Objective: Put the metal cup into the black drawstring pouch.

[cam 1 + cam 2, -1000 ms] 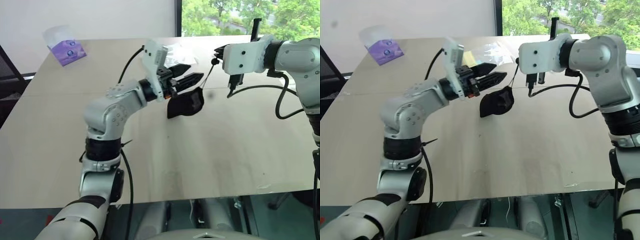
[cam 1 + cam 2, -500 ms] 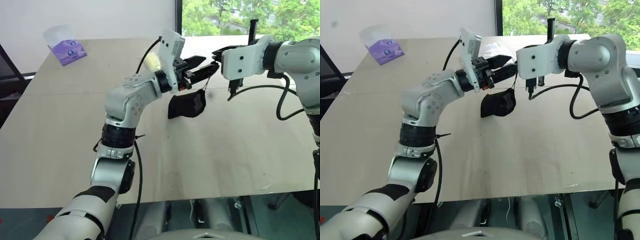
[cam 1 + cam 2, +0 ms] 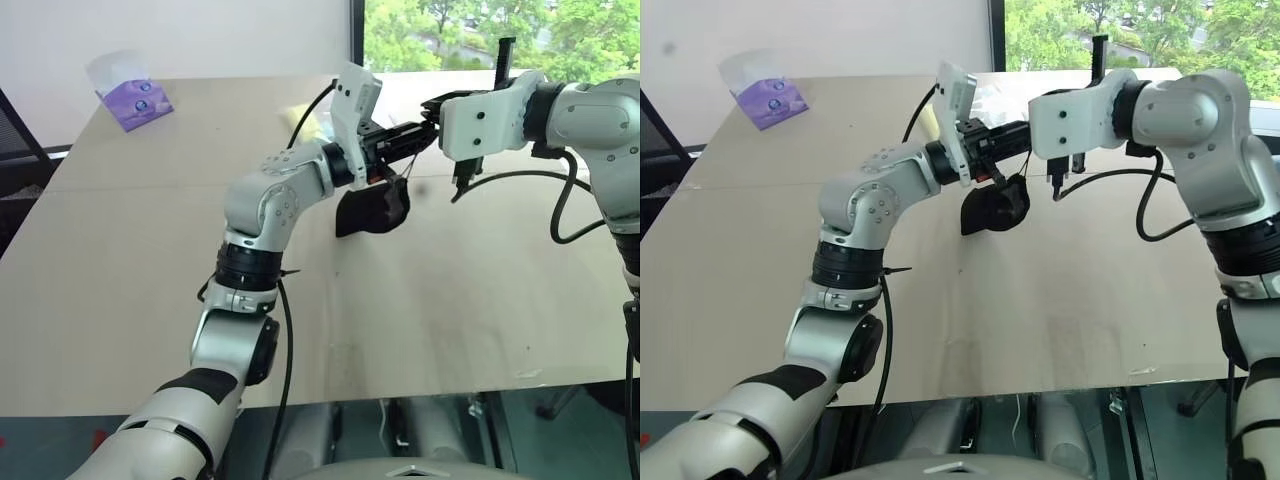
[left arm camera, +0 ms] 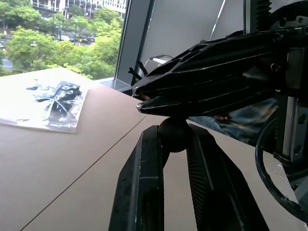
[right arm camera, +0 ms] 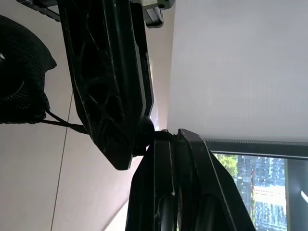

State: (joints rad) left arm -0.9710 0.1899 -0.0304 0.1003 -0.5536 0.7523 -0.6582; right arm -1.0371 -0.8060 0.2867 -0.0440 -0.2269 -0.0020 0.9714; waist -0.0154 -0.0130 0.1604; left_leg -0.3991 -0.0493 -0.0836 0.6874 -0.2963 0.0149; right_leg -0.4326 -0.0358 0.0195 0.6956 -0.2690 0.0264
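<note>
Black drawstring pouch hangs bulging above table.

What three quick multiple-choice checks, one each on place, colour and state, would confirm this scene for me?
1. Where is the black bead on the pouch's cord?
A. Lying on the table's near edge
B. Between the left gripper's fingertips
C. Beside the packet

2. What colour is the label on the packet at the table's far left corner?
A. Purple
B. Red
C. Green

3. How are the right gripper's fingers?
A. Wide open
B. Closed around a steel cup
C. Shut

Key:
1 B: the left wrist view shows the black bead pinched at the left gripper tips, with the black drawstring pouch hanging below.
2 A: the packet on the table is printed purple.
3 C: the right gripper shows its fingers pressed together.
</note>
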